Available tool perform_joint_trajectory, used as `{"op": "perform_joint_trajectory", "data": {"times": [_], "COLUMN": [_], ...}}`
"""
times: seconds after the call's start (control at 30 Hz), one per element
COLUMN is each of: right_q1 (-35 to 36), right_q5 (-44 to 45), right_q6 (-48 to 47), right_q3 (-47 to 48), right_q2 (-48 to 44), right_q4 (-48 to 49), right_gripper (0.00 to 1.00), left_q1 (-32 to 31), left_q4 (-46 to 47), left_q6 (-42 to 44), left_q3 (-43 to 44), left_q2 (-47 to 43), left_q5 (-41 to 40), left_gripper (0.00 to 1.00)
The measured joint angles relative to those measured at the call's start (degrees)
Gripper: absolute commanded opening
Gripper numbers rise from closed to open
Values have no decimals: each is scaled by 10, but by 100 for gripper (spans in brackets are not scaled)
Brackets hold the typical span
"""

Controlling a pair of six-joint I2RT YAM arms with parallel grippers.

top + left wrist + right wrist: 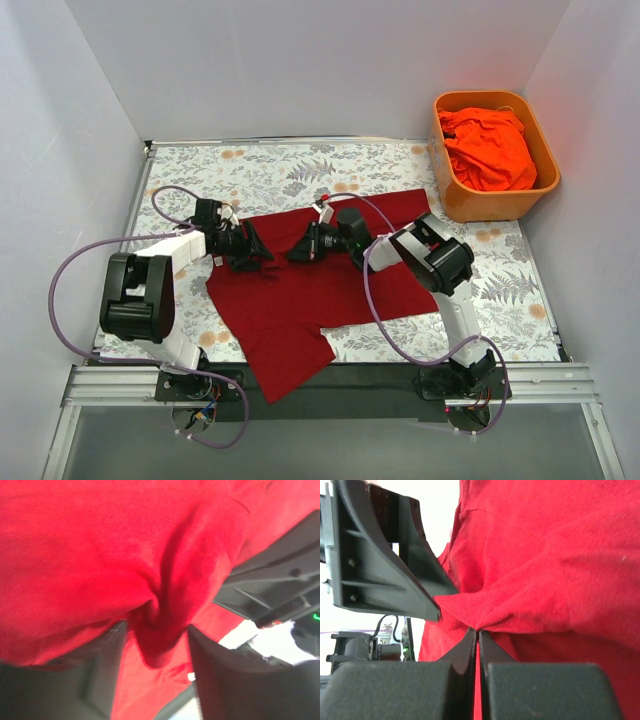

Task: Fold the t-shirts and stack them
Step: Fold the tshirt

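Crimson t-shirt lies spread on the table, mid-front. One flap hangs over the near edge by the arm bases, and the far-right corner ends just short of the tub. Cloth is mostly flat but rucked up near its far edge, where both grippers meet it. Right gripper has its fingers pressed together w/ only a hairline slit btw them, nipping a thin fold of the shirt's edge at the very tips; cloth drapes away from that pinch. Left gripper has a thick bunch of the same shirt puckered btw its two fingers. It is half open, not clamped on it. In the top view the two grippers point at each other, near but apart, L one coming from the left, R one from the right, both low on the cloth. Orange-red t-shirt sits crumpled inside the orange tub at the far-right corner, well apart from the crimson one. Table has a grey leaf print w/ orange spots.
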Motion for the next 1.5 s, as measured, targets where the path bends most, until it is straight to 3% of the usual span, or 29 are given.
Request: {"op": "perform_joint_trajectory", "data": {"times": [0.03,0.1,0.23,0.47,0.63,0.77,0.9,1.4,1.5], "right_q1": [-1,-5,-17,-36,-42,-45,-46,-46,-45], "right_q5": [0,0,-1,3,23,34,34,33,33], "right_q6": [-2,-6,-29,-110,-189,-230,-251,-270,-270], "right_q3": [-4,-11,-16,-1,51,90,103,117,117], "right_q2": [-10,-31,-73,-106,-106,-106,-105,-101,-101], "right_q4": [-8,-30,-91,-265,-424,-491,-524,-555,-555], "right_gripper": [1,1,1,1,4,6,7,8,8], "left_q1": [0,0,-1,-31,-70,-100,-124,-146,-147], "left_q4": [-8,-21,-41,-55,-63,-54,-45,-33,-29], "left_q6": [-3,-8,-28,-92,-130,-150,-165,-185,-187], "left_q3": [1,1,-2,-64,-85,-85,-83,-77,-73], "left_q2": [-12,-40,-115,-217,-213,-193,-162,-116,-110], "left_q5": [-19,-46,-105,-174,-203,-223,-245,-289,-291], "left_gripper": [63,70,70,63,59,54,46,37,30]}}
